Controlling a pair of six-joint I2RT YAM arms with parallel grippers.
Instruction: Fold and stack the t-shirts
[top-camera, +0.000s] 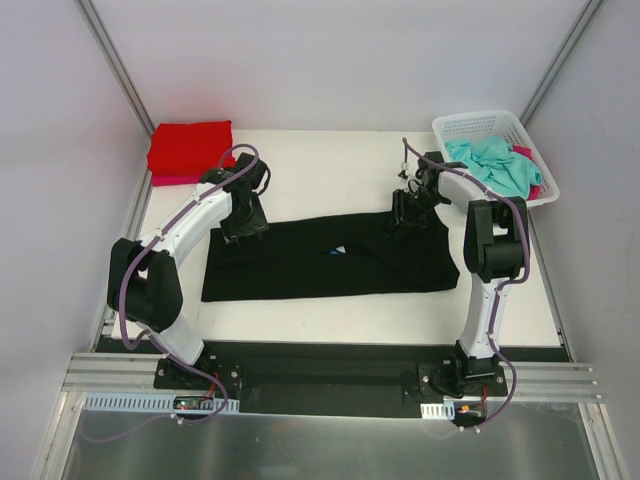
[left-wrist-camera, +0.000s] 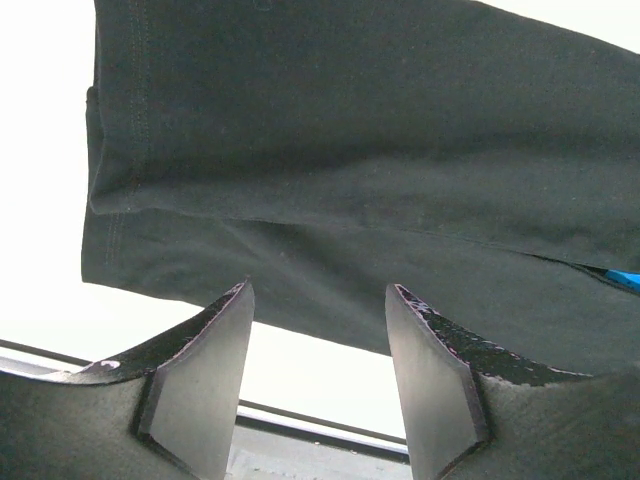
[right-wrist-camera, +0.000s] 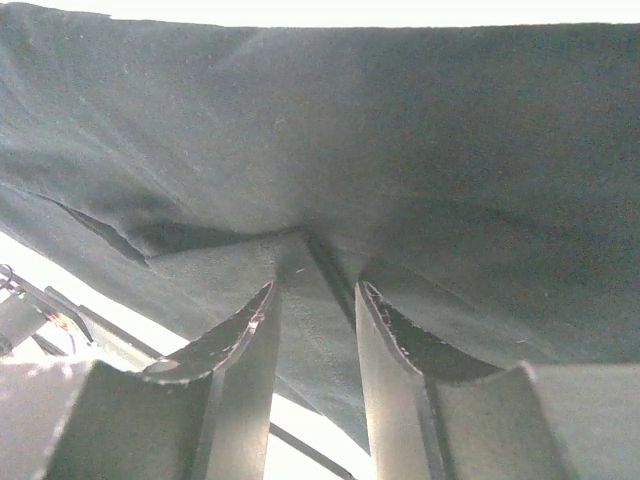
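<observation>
The black t-shirt (top-camera: 330, 262) lies across the middle of the frame in the top view, a long band already doubled over on the desk (top-camera: 330, 160), with a blue speck showing at its fold. Both arms reach over it to its far edge.

In the left wrist view the left fingers (left-wrist-camera: 205, 370) stand well apart with nothing between them. The hem lies just beyond their tips, and bare desk shows through the gap. In the right wrist view the right fingers (right-wrist-camera: 230, 390) stand closer together, with a ridge of black cloth rising between them and creases running to that spot. It looks like a pinch still closing on the shirt, though the contact itself is in shadow.

The main risk, as I judge it, is an uneven lift. If only the right side were held, pulling would drag the shirt askew and spoil the fold. A shallow pinch could slip, or catch only the top layer and peel the layers apart.

There are two arms and one black shirt. At the upper left is one folded red shirt (top-camera: 190, 145), with a pinker strip (top-camera: 172, 180) at its near edge. At the upper right, one white basket (top-camera: 455, 125) holds one teal shirt (top-camera: 495, 160) and some pink cloth (top-camera: 527, 153).
</observation>
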